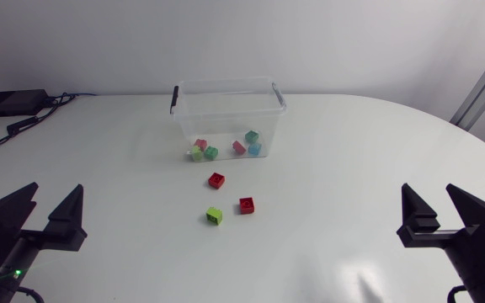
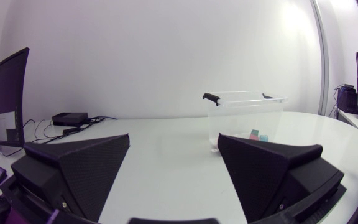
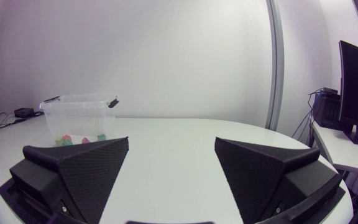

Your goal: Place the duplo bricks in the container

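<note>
Left gripper: fingers apart, empty. Right gripper: same. Lime-green plastic duplo brick, near red brick and far red brick lie outside clear plastic container, ahead and inboard of left fingers. Left arm judged nearer.

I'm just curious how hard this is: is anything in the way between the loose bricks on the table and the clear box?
Nothing visible. In front of the container, one red brick, a second red brick and the green brick lie on bare table; only its own wall must be cleared.
</note>
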Action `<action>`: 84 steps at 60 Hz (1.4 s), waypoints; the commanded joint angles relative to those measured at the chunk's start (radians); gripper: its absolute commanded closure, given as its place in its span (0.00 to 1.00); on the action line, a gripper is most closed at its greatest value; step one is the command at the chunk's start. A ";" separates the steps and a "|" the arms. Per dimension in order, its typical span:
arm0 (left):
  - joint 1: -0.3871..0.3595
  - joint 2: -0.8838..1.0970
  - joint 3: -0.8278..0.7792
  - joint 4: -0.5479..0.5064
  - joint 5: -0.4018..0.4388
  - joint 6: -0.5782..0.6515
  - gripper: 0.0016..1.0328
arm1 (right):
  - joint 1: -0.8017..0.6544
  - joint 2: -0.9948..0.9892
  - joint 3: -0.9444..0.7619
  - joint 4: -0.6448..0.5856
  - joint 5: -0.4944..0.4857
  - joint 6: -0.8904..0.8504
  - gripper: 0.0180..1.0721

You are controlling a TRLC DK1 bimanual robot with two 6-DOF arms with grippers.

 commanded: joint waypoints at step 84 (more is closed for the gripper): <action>-0.103 0.327 0.395 -0.165 -0.008 -0.092 0.07 | 0.058 0.245 0.217 -0.035 -0.017 -0.017 0.05</action>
